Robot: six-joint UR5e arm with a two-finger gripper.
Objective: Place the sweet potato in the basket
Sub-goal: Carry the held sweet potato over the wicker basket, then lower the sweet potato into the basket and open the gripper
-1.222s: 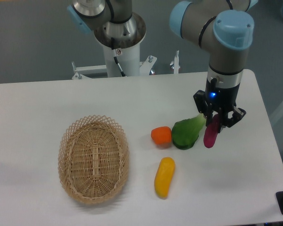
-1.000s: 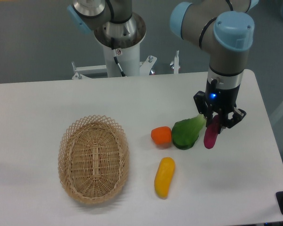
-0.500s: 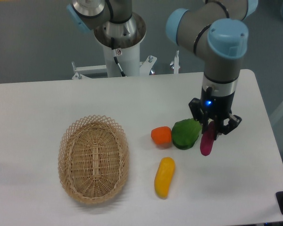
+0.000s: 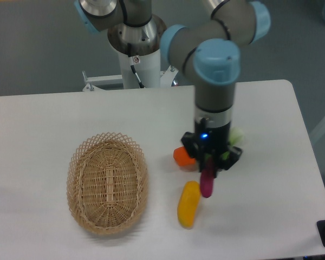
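My gripper (image 4: 209, 169) is shut on the sweet potato (image 4: 207, 184), a slender magenta tuber that hangs down from the fingers above the table, just right of the yellow vegetable. The oval tan wicker basket (image 4: 107, 182) lies at the left, empty, well to the left of the gripper.
A yellow elongated vegetable (image 4: 188, 203) lies on the table below and left of the gripper. An orange rounded one (image 4: 182, 156) sits partly behind the gripper. A pale green leafy tip (image 4: 237, 134) shows behind the wrist; the rest of that vegetable is hidden. The arm's base (image 4: 136, 51) stands at the back.
The gripper has moved left and toward the front with the sweet potato, from right of the green vegetable to in front of it, near the yellow vegetable.
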